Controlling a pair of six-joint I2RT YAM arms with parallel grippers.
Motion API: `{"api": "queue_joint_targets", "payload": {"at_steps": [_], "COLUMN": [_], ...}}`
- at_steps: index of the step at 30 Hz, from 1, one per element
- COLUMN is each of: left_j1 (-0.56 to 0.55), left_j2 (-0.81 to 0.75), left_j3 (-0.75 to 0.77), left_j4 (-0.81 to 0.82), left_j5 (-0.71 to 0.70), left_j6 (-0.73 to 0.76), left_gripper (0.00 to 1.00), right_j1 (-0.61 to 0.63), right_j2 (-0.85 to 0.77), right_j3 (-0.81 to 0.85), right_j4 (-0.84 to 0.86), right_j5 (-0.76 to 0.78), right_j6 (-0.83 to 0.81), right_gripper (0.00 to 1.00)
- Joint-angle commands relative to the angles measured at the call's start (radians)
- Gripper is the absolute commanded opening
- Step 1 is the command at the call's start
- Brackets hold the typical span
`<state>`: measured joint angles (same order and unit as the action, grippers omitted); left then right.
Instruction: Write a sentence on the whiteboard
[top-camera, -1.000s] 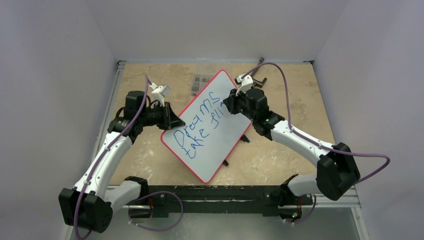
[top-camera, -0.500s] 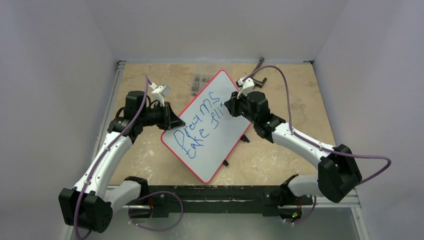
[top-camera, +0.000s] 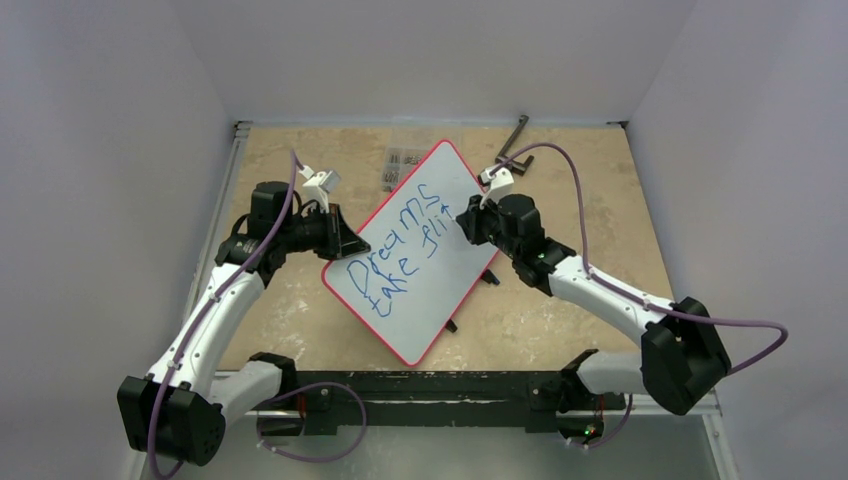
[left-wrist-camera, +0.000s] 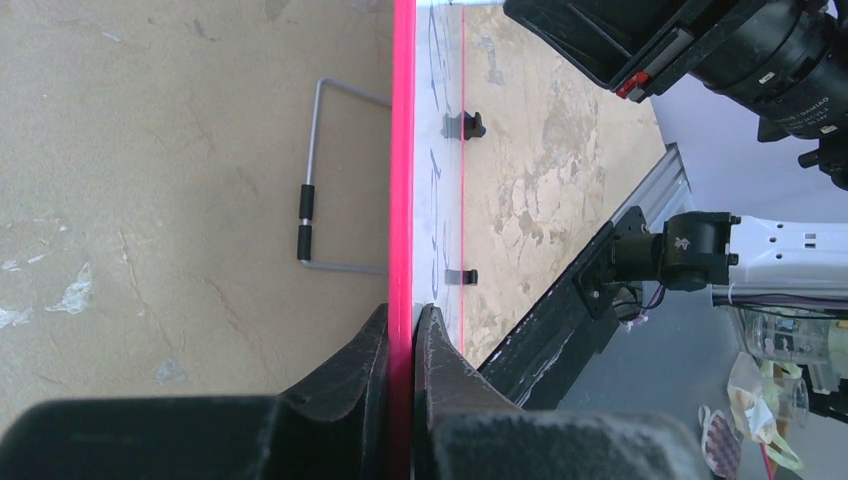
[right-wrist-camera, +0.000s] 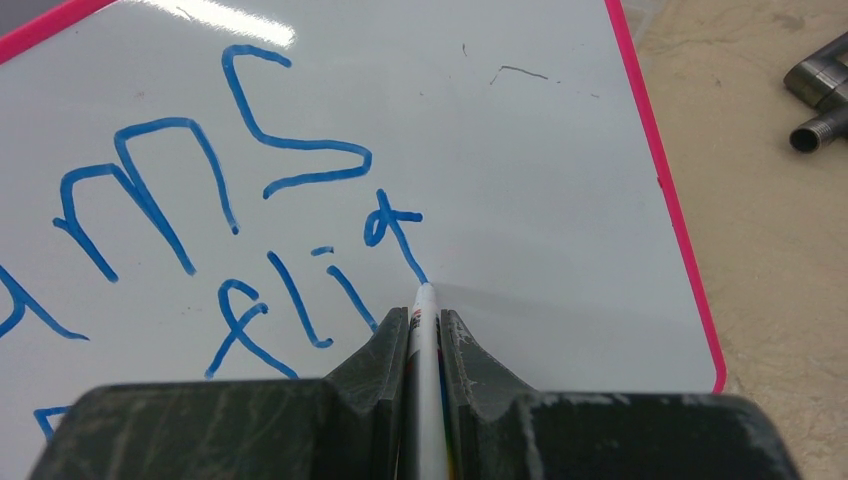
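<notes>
The whiteboard, white with a red rim, stands tilted in the middle of the table. My left gripper is shut on its left edge; in the left wrist view both pads clamp the red rim. The sentence is blue lettering in two lines, "Dreams" above "take fli" and a part-drawn letter. My right gripper is shut on a white marker, whose tip touches the board at the end of that letter's stroke.
A dark L-shaped metal tool and a small clear box of parts lie at the back. Black clips show at the board's lower right edge. A wire stand shows behind the board. Metal fittings lie right of it.
My right gripper has slid right and toward me along the board, adding a new blue stroke after "fli". The left gripper and the board have held still.
</notes>
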<state>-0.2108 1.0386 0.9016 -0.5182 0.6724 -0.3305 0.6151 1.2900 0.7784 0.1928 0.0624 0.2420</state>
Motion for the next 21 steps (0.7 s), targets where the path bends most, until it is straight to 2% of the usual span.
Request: {"api": "queue_joint_targets", "payload": {"at_steps": [1, 21], "left_j1": [-0.007, -0.007], "left_j2": [-0.001, -0.002], "left_j3": [-0.004, -0.003], "left_j4": [-0.019, -0.020], "left_j5": [-0.093, -0.098], "left_j6": [0.134, 0.135], "left_gripper": [0.00, 0.00], "right_j1": [0.005, 0.006], "right_j2": [-0.011, -0.033], "right_j3": [-0.032, -0.025], "right_j4": [-0.040, -0.041], "right_j5": [0.001, -0.117], "right_j6": [0.012, 0.024], "right_gripper": [0.00, 0.00]}}
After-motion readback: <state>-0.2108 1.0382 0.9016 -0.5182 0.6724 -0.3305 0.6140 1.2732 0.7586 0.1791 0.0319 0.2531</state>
